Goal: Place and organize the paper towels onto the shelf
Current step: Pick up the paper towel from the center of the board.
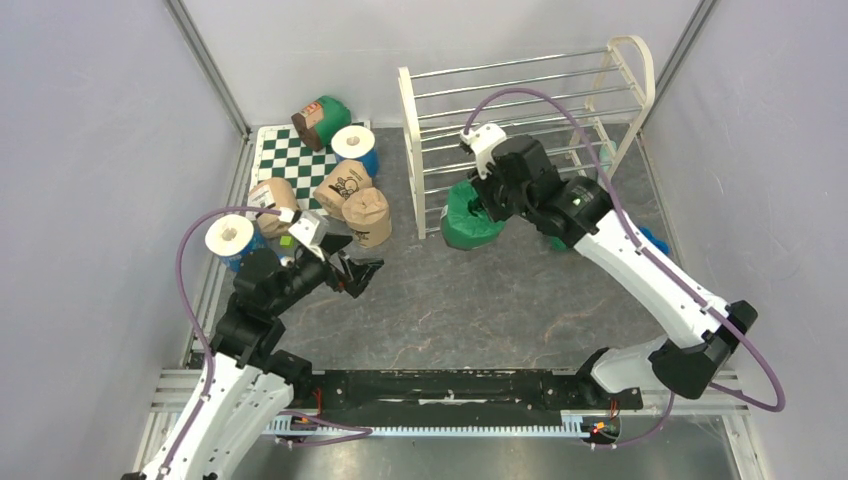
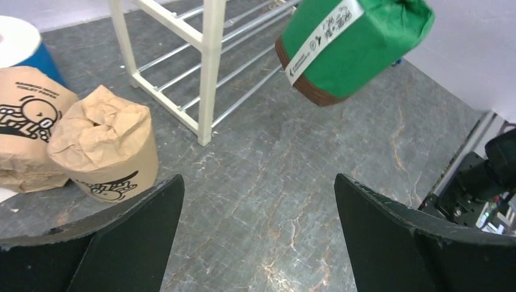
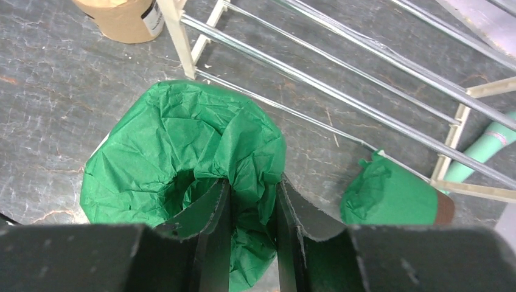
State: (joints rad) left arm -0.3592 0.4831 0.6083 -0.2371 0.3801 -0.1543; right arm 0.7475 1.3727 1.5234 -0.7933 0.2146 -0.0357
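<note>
The white shelf (image 1: 520,130) with chrome rods stands at the back right. My right gripper (image 1: 487,205) (image 3: 252,182) is shut on the crumpled top of a green paper towel roll (image 1: 468,225) (image 3: 176,140), held off the table before the shelf's left end; it also shows in the left wrist view (image 2: 353,45). A second green roll (image 3: 392,198) lies by the shelf's lowest rods. A third green roll (image 1: 322,120) lies at the back. Three tan rolls (image 1: 345,188) and two white-and-blue rolls (image 1: 353,147) sit at the left. My left gripper (image 1: 360,272) (image 2: 258,182) is open and empty.
A green-and-white checkered mat (image 1: 300,165) lies under the back-left rolls. A small blue thing (image 1: 653,240) shows behind my right arm. Grey walls close in on both sides. The nearest tan roll (image 2: 103,149) stands just behind my left fingers.
</note>
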